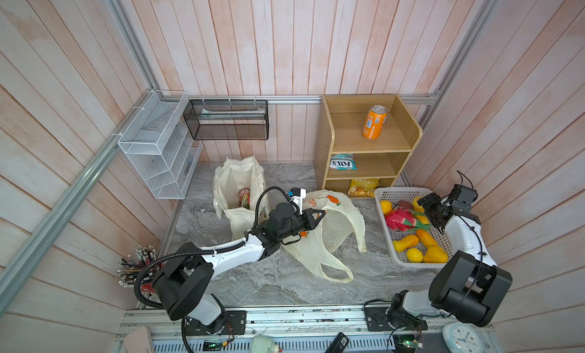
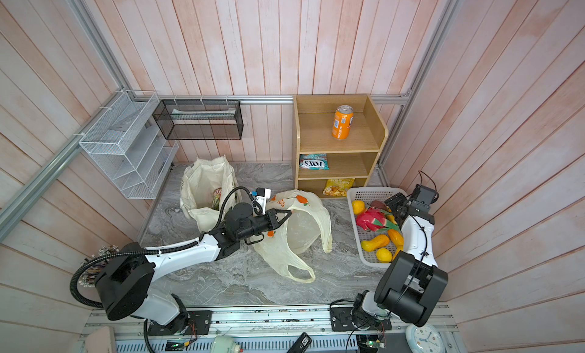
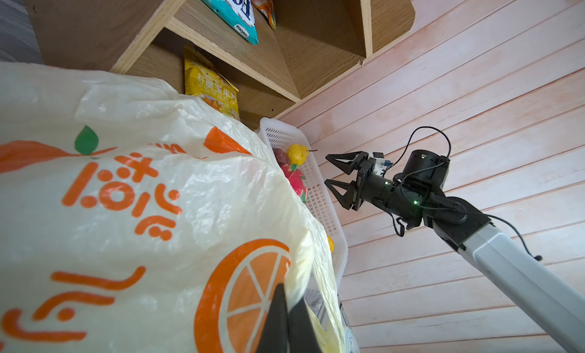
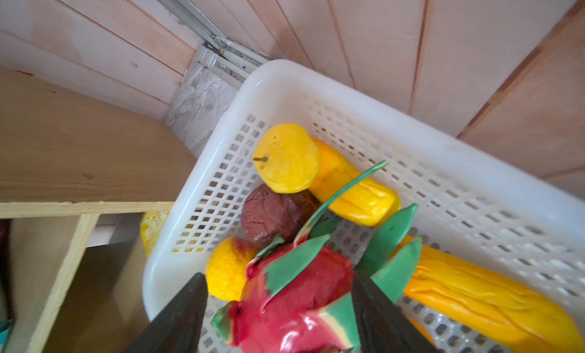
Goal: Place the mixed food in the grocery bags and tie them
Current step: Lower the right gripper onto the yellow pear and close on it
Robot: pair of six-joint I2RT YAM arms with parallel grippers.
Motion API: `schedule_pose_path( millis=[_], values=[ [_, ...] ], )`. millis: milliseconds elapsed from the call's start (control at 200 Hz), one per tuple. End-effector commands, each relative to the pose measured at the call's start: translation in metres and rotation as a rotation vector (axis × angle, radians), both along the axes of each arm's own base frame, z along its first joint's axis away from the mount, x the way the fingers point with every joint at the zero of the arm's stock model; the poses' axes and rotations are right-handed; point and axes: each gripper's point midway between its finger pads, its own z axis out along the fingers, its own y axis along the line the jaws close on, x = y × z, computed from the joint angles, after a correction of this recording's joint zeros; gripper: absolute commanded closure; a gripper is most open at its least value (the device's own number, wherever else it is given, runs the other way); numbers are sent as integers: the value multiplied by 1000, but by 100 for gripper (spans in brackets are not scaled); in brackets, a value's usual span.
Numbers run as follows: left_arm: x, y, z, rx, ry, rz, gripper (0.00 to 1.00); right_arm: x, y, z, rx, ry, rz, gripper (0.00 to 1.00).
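Left tool (image 1: 320,213) is clamped on the upper rim of the thin cream plastic carrier printed with orange fruits (image 1: 338,231) at the centre of both top views. It holds that edge up so the mouth gapes toward the right of the frame. The right tool (image 3: 327,169) hangs with its jaws apart above the white perforated plastic basket (image 1: 392,193) at the right edge of the grey marbled counter (image 1: 269,281). Its fingers stand either side of the pink-red toy dragon fruit with green scales (image 4: 294,297) and grip nothing.

The step in hand looks like picking this fruit for the carrier. A good grasp would close across the fruit's round body, since the green scales would probably bend and slip. The raised rim should be held high and taut for the drop.

The yellow toy pear (image 4: 286,158), brown lumpy fruit (image 4: 275,212) and long yellow-orange fruits (image 4: 354,190) press against the dragon fruit and may be dragged along. One loop handle (image 1: 337,274) lies slack on the counter at lower centre and could snag.

The wooden three-tier shelf (image 1: 326,139) at upper right carries an orange drink can (image 1: 374,122), a teal sweet packet (image 1: 343,161) and a yellow snack packet (image 1: 363,187). The last of these lies just behind the carrier. The boxy cream canvas tote (image 1: 234,180), left of centre, already holds a red-and-green packet (image 1: 244,198).
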Motion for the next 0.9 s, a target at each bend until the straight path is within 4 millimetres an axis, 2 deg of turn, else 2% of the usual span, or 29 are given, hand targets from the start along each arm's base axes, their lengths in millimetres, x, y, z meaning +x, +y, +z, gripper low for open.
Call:
schedule_pose_path(
  millis=[0, 200, 535, 710, 890],
  values=[
    [0, -5, 15, -33, -52, -17, 100, 4, -22, 1, -115, 54, -7, 27],
    [-3, -5, 21, -61, -61, -26, 100, 17, -37, -9, -202, 101, 19, 26],
    [-4, -4, 19, -81, -43, -36, 100, 53, -31, -27, -306, 196, 92, 24],
    [-2, -2, 16, -83, -36, -32, 100, 61, -43, -32, -345, 233, 73, 24],
    [1, 0, 16, -89, -33, -26, 100, 71, -43, -41, -348, 252, 97, 25]
  ],
)
